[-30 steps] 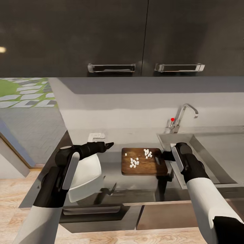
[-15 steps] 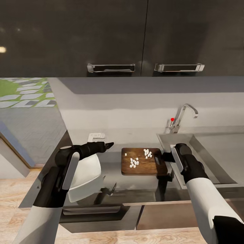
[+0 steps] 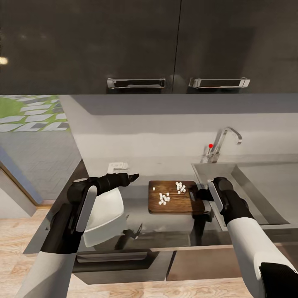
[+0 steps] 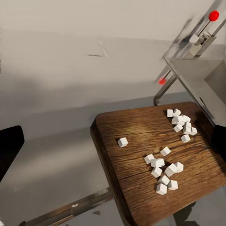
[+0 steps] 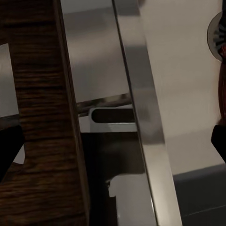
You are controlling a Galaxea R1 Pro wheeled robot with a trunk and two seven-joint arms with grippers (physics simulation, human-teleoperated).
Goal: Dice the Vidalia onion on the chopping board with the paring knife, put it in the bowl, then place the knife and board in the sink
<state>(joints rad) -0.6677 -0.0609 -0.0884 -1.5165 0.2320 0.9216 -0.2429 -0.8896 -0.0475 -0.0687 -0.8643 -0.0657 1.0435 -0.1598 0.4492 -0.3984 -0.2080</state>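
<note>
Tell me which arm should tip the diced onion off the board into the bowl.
Right, probably. The right gripper is already at the board's handle end beside the sink, and the onion pieces still lie on it. The left gripper hovers above the bowl, away from the board.

No readable text, labels, brand marks, numbers or signs anywhere, black cabinets (image 3: pixel 124 41) unmarked, chopping board (image 3: pixel 176 198) plain wood grain, bowl (image 3: pixel 105 211) plain white

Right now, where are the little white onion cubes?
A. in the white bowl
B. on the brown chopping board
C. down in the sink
B: the white onion cubes lie scattered on the chopping board, while the bowl beside it shows none.
</note>
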